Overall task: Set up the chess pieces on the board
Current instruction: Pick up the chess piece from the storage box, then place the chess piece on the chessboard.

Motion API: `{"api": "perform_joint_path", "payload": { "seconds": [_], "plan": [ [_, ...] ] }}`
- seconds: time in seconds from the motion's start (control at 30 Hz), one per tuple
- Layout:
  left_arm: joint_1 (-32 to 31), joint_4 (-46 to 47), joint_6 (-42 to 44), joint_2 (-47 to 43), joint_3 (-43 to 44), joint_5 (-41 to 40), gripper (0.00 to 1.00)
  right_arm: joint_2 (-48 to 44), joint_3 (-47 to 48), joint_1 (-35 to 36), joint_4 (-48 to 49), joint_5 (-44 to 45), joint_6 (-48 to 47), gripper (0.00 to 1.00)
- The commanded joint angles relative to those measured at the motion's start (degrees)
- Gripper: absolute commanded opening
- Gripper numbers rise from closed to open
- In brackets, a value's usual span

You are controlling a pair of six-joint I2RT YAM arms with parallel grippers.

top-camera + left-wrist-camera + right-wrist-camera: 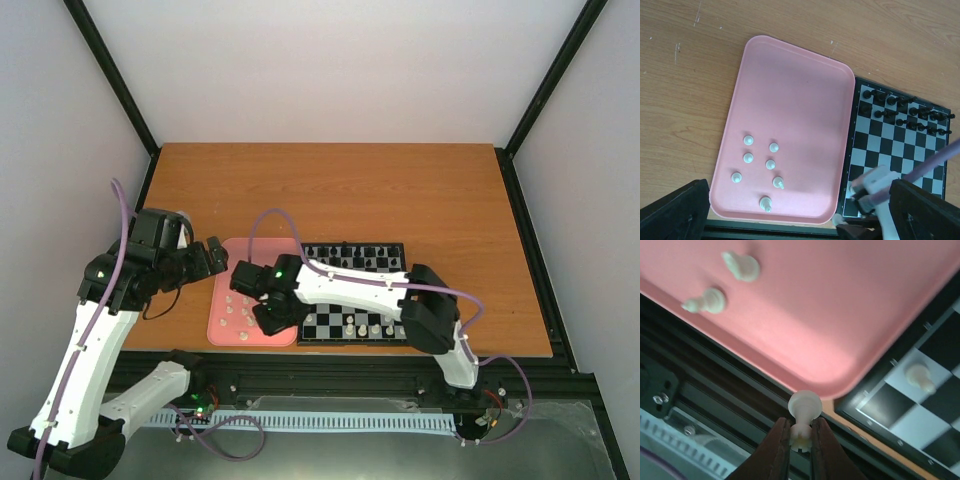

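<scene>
My right gripper (pixel 800 434) is shut on a cream-white chess piece (pixel 804 407), pinching its notched top with the round base pointing away. It hangs over the near corner where the pink tray (pixel 840 305) meets the board (pixel 935 345). From the left wrist, the right gripper (pixel 860 200) shows at the board's (pixel 890 145) near-left corner. Several white pieces (pixel 770 164) stand on the tray (pixel 790 100). Black pieces (pixel 905 112) fill the board's far rows. My left gripper (pixel 215 258) is open above the tray's left side, its fingers (pixel 675 212) wide apart.
The tray (pixel 240 248) lies directly left of the board (pixel 325 325) on the wooden table (pixel 330 190). White pieces (pixel 365 328) stand along the board's near rows, one of them (pixel 919 376) close to the corner. A black frame rail (pixel 715 385) runs along the table's near edge.
</scene>
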Motion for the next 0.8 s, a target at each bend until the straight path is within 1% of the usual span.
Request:
{"api": "perform_joint_path", "payload": {
  "seconds": [0.0,0.27,0.43,0.77],
  "plan": [
    [0.00,-0.79,0.77,-0.29,1.69,0.60,1.00,-5.39,-6.63,-0.78,1.08,1.21,3.43,0.09],
    [0.01,-0.40,0.68,0.26,1.42,1.13,1.00,-9.31,-14.59,-2.79,3.87,0.36,3.81,0.10],
    [0.00,-0.45,0.77,0.41,1.23,0.93,1.00,-10.27,-17.93,-4.59,5.50,-0.80,3.14,0.10],
    [0.01,-0.15,0.69,0.92,1.09,0.67,1.00,-9.11,-18.91,-5.65,6.34,-2.61,1.62,0.10]
  ]
}}
